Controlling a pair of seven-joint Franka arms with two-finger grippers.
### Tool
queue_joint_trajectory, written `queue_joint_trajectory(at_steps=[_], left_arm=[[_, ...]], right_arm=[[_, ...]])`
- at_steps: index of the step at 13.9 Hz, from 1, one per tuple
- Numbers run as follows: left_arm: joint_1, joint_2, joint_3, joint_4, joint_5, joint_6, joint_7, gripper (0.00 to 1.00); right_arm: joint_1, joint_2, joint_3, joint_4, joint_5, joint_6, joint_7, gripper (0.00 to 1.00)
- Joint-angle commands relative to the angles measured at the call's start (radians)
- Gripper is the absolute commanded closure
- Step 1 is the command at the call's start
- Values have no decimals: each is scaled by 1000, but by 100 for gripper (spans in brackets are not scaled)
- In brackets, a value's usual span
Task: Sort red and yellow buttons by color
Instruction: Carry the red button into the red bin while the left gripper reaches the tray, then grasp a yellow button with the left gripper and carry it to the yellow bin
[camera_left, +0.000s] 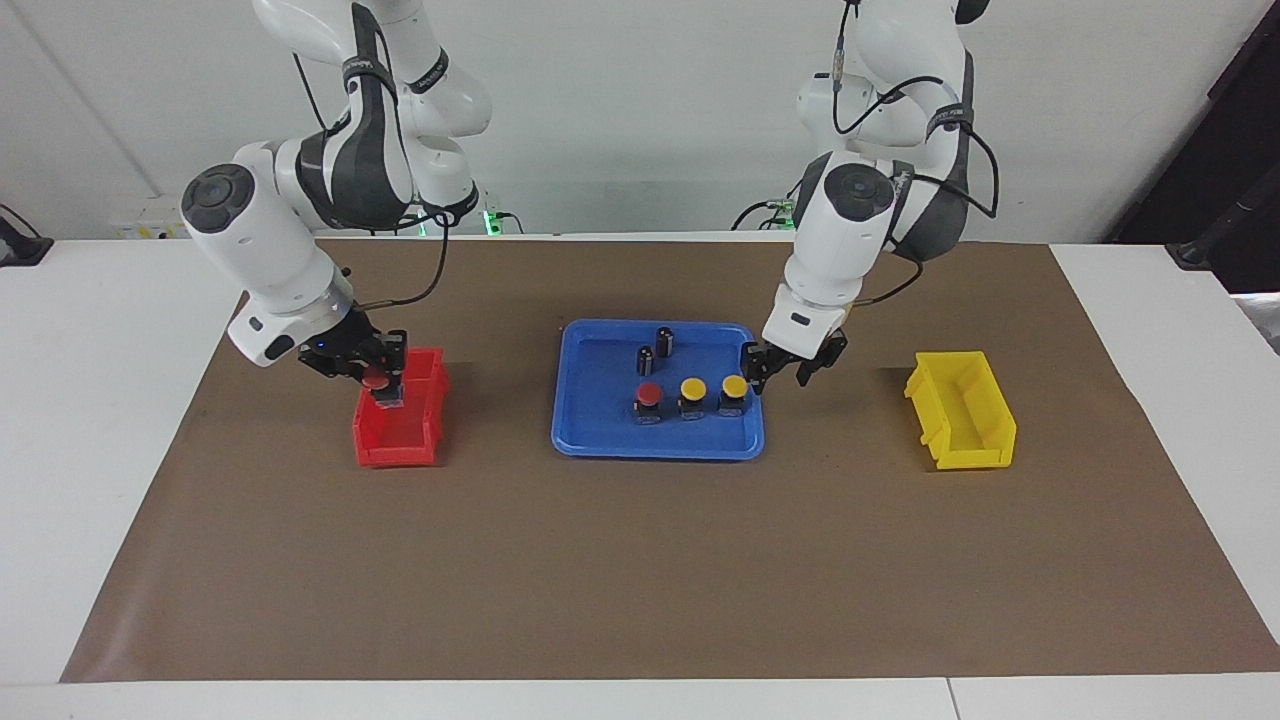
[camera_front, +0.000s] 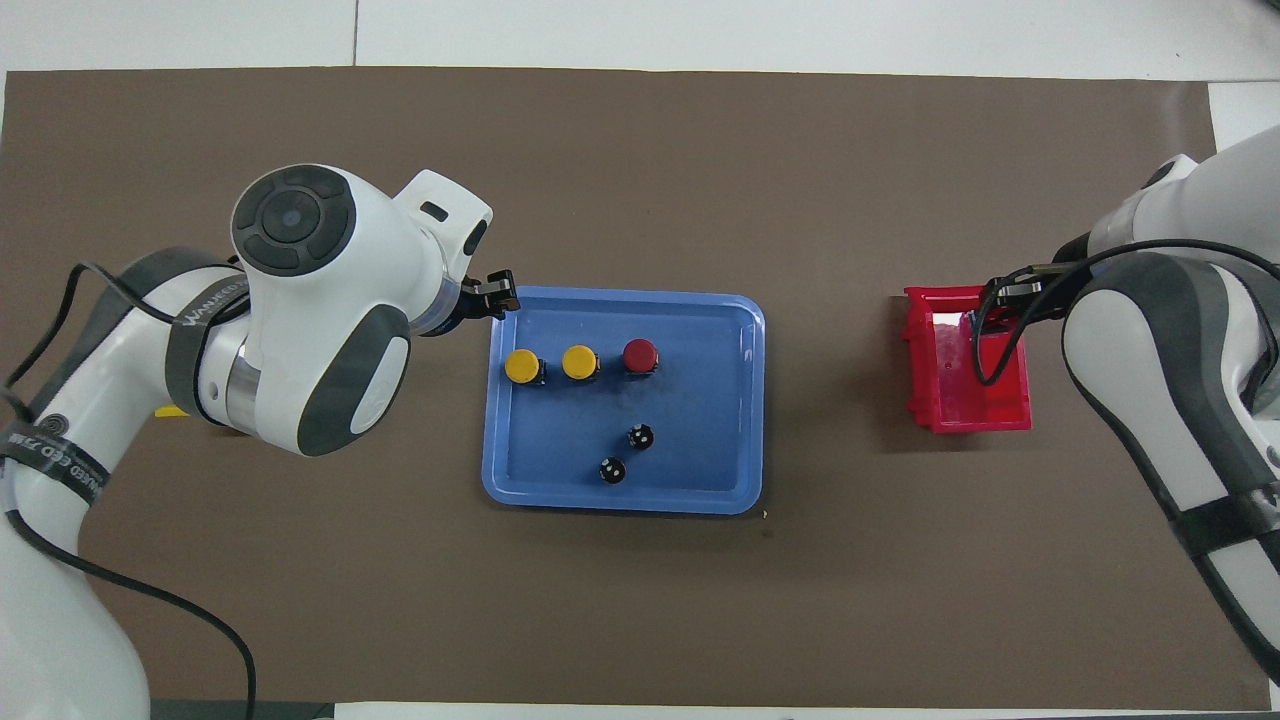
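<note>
From above we lose the right gripper (camera_left: 383, 385) behind its arm; it clasps a round-capped red button (camera_left: 376, 379) over the red bin (camera_left: 400, 440); the left gripper (camera_left: 782, 372) hangs unclenched at the blue tray (camera_left: 590, 440)'s edge

A brown paper sheet (camera_left: 640, 560) covers most of the white table (camera_left: 100, 420). At the middle sits a blue tray (camera_left: 590, 420) holding one button with a red cap (camera_left: 649, 392) and two buttons with yellow caps (camera_left: 693, 387) (camera_left: 735, 385), each on a black-and-silver base, plus two dark cylinders (camera_left: 664, 340) (camera_left: 645, 360) with silver bands. Toward the right arm's end stands a red bin (camera_left: 400, 440); toward the left arm's end, a yellow bin (camera_left: 962, 410). A second red-capped button (camera_left: 376, 380) sits in the black right gripper (camera_left: 385, 388) over the red bin. The left gripper (camera_left: 785, 368) is black too. Both arms are white with dark grey joints and black cables
</note>
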Motion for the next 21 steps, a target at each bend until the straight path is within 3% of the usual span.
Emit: queue_joint_trajectory(at_steps=[1,5,11,12,14,17,18,19,20,21], left_arm=[[-45,-21,15,-77,18,78,-41,29],[-75,-29,14,-113,18,82,-47,29],[-80,-29,11,-149,18,125,-47,29],[-80,-27,11,-149,18,132,-47,29],[-80,-18,11,-149,18,148,-47,29],[-97,-7,12,-153,18,153,-72,29],[-100,-7,12,-153,18,156,-73,34],[-103,-7,12,-153,18,156,-88,50],[-103,-7,12,-153,18,158,-123,90],[-101,-6,12,-153,18,167,-137,98]], right_arm=[[-11,-84,16,-164,22,117,-17,78],[-13,-139,16,-350,24,298,-54,78],[-11,-133,16,-421,24,390,-58,76],[-11,-133,16,-421,24,391,-57,73],[-11,-133,16,-420,24,391,-61,52],[-15,-127,14,-386,22,359,-89,44],[-18,-121,13,-354,22,322,-107,42],[-19,-107,11,-308,20,275,-112,42],[-21,-92,11,-256,14,219,-113,41],[-27,-81,11,-202,8,167,-113,40]])
